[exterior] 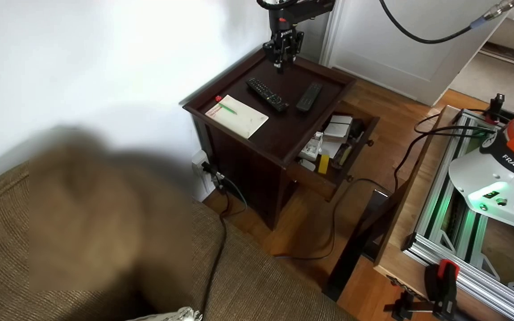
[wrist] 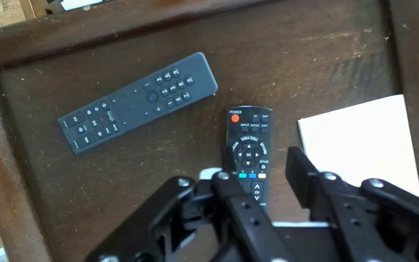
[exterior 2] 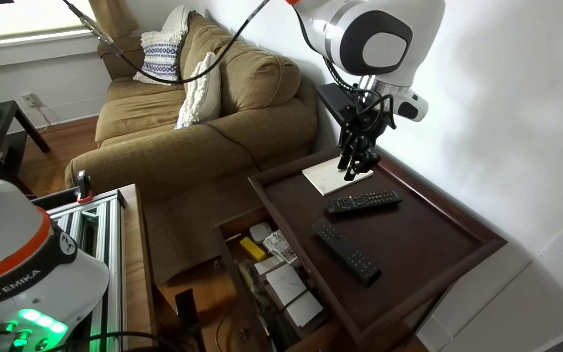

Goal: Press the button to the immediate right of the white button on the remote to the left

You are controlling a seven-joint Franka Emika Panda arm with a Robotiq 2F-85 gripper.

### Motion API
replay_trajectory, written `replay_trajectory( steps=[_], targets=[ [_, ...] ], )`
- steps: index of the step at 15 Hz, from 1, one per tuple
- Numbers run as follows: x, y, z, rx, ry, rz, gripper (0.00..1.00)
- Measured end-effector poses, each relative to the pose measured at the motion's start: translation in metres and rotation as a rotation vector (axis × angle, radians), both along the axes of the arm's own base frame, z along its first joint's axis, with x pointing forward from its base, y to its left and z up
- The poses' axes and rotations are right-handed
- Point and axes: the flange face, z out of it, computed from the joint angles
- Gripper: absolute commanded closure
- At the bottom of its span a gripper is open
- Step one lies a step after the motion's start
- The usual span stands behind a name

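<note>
The remote (exterior: 268, 94) is a long black bar with many buttons on the dark tabletop. It also shows in an exterior view (exterior 2: 362, 201) and in the wrist view (wrist: 248, 134). In the wrist view its coloured row shows a whitish-yellow button (wrist: 262, 175), with a blue button (wrist: 252, 175) and a green button (wrist: 242, 175) beside it. My gripper (wrist: 262, 158) is open and empty, held above the tabletop. It also shows in both exterior views (exterior: 285, 64) (exterior 2: 359, 168). One finger covers the remote's lower left part in the wrist view.
Another black remote (wrist: 136, 103) lies near the drawer side, also in both exterior views (exterior: 309, 96) (exterior 2: 347, 252). A cream booklet (exterior: 239, 122) with a green pen (exterior: 227, 108) lies beside the remote. The table has a raised rim (wrist: 122, 22). A filled drawer (exterior: 319, 180) stands open.
</note>
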Motion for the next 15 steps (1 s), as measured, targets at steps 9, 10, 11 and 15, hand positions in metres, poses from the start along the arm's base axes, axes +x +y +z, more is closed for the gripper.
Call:
replay_trajectory(
  steps=[9, 10, 11, 15],
  targets=[
    [0.024, -0.009, -0.052, 0.016, -0.028, -0.075, 1.0],
    [0.025, -0.009, -0.057, 0.017, -0.024, -0.08, 1.0],
    [0.026, -0.009, -0.062, 0.019, -0.021, -0.085, 1.0],
    [0.029, -0.01, -0.077, 0.024, -0.008, -0.115, 1.0]
  ],
)
